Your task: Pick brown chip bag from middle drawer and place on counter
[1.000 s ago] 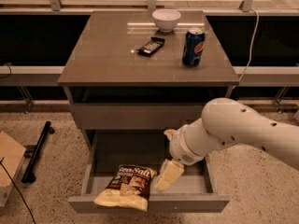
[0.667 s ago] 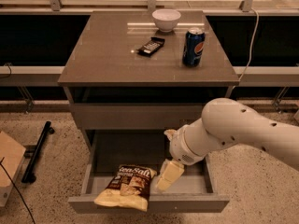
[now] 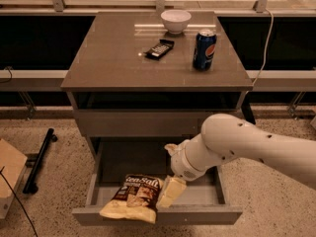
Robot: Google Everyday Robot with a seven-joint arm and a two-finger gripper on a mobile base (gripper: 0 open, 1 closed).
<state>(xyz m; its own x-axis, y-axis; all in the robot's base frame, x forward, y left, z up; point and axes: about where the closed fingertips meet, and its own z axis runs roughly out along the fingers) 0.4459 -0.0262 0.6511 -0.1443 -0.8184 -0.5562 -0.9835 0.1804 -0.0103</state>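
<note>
Clearly the picking step is in hand, and the grasp is not yet made. In the camera view the bag (image 3: 134,197) lies in the open drawer (image 3: 197,195), at the front left. Its lettering faces up and its pale end rests over the low front panel. The gripper (image 3: 171,190) is down inside the drawer, just beside the right edge of the bag and perhaps touching it. The gripper is open, and it does not hold the bag.

I judge that the next move calls for a small shift to the left, to take the crinkly bag at its near edge or its top. After that comes a lift straight up.

For the edges, the closed drawer front (image 3: 153,122) stands directly over the back of the drawer, but the bag lies out in front of it, so the lift can go straight up. The arm (image 3: 247,147) enters from the right, over the right wall of the drawer.

The counter (image 3: 113,63) has much free room on its left half and along its front. The bowl (image 3: 176,19), the can (image 3: 204,49) and the black bar (image 3: 159,49) stand at the back and the right. The tall can could tip if the arm passes close to it.
</note>
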